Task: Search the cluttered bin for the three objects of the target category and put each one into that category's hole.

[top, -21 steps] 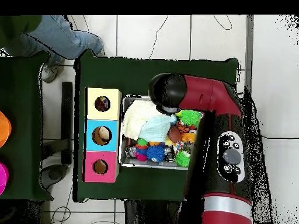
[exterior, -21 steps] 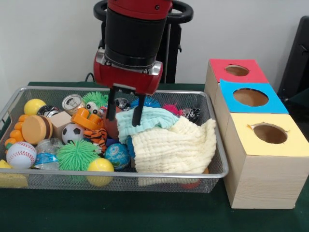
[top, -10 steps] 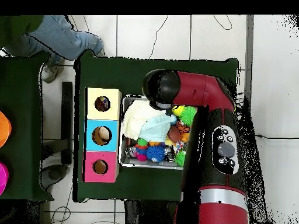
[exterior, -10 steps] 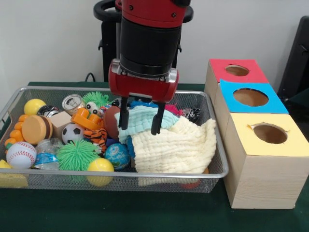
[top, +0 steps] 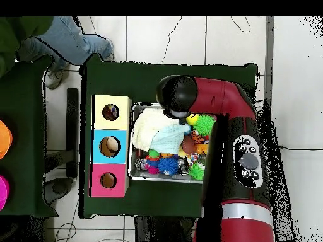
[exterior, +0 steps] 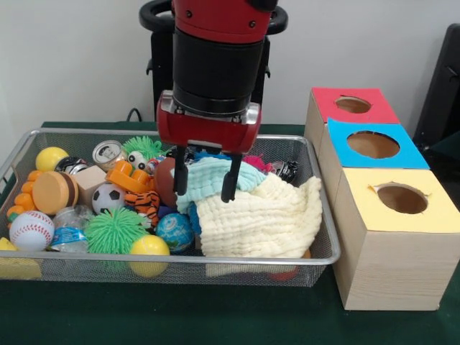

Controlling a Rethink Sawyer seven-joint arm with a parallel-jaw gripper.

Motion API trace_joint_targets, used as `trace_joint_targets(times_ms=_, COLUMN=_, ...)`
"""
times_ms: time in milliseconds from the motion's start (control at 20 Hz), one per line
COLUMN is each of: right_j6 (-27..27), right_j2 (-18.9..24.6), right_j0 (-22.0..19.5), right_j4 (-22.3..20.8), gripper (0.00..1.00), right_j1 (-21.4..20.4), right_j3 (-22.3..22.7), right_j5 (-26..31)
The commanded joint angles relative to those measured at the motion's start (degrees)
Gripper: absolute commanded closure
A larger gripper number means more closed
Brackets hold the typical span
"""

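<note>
Claw [exterior: 205, 180] of mine hangs spread wide, fingers straddling the mint cloth [exterior: 212, 181] heaped on the cream cloth [exterior: 262, 215] in the wire bin [exterior: 327, 244], holding nothing.

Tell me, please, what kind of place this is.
Probably a robotics lab test setup: a robot arm works over a wire bin of toys on a green-covered table, beside a wooden box with coloured holes, on a tiled floor.

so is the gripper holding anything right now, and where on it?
Nothing is held. The gripper is open, its fingers straddling the top fold of the light blue cloth in the wire bin, not closed on it.
</note>
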Motion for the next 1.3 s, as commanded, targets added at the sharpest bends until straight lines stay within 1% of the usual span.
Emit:
trace_joint_targets(times_ms=50, right_j6=-10.3, right_j2=6.8, right_j0=-3.6, right_j4=-2.6, gripper=0.0, right_j1=-0.9, right_j3=7.8, right_j5=-3.7)
trace_joint_targets(times_ms=250, right_j6=-9.7, right_j2=7.8, right_j0=-4.0, right_j4=-3.0, gripper=0.0, right_j1=-0.9, right_j3=7.8, right_j5=-3.6)
trace_joint_targets(times_ms=400, right_j6=-8.9, right_j2=8.2, right_j0=-4.2, right_j4=-2.8, gripper=0.0, right_j1=-1.7, right_j3=7.5, right_j5=-2.4)
trace_joint_targets(times_ms=550, right_j6=-7.1, right_j2=7.6, right_j0=-3.3, right_j4=-3.2, gripper=0.0, right_j1=-1.6, right_j3=6.3, right_j5=-1.4)
trace_joint_targets(times_ms=600, right_j6=-6.9, right_j2=7.5, right_j0=-3.2, right_j4=-3.4, gripper=0.0, right_j1=-1.9, right_j3=6.9, right_j5=-1.9)
trace_joint_targets(times_ms=750, right_j6=-7.1, right_j2=9.0, right_j0=-4.2, right_j4=-2.7, gripper=0.0, right_j1=-2.7, right_j3=10.5, right_j5=-5.5)
trace_joint_targets(times_ms=900, right_j6=-4.8, right_j2=8.0, right_j0=-3.0, right_j4=-3.7, gripper=0.0, right_j1=-2.7, right_j3=11.9, right_j5=-7.6)
trace_joint_targets(times_ms=1050, right_j6=-3.2, right_j2=8.0, right_j0=-2.2, right_j4=-2.9, gripper=0.0, right_j1=-2.2, right_j3=10.7, right_j5=-7.0)
trace_joint_targets(times_ms=1150, right_j6=-1.8, right_j2=6.7, right_j0=-0.8, right_j4=-3.3, gripper=0.0, right_j1=-2.1, right_j3=9.3, right_j5=-5.9)
trace_joint_targets(times_ms=1250, right_j6=-1.4, right_j2=5.7, right_j0=-0.2, right_j4=-3.6, gripper=0.0, right_j1=-2.3, right_j3=8.5, right_j5=-4.1)
trace_joint_targets(times_ms=1300, right_j6=-1.4, right_j2=5.5, right_j0=-0.1, right_j4=-3.7, gripper=0.0, right_j1=-2.3, right_j3=8.5, right_j5=-4.2)
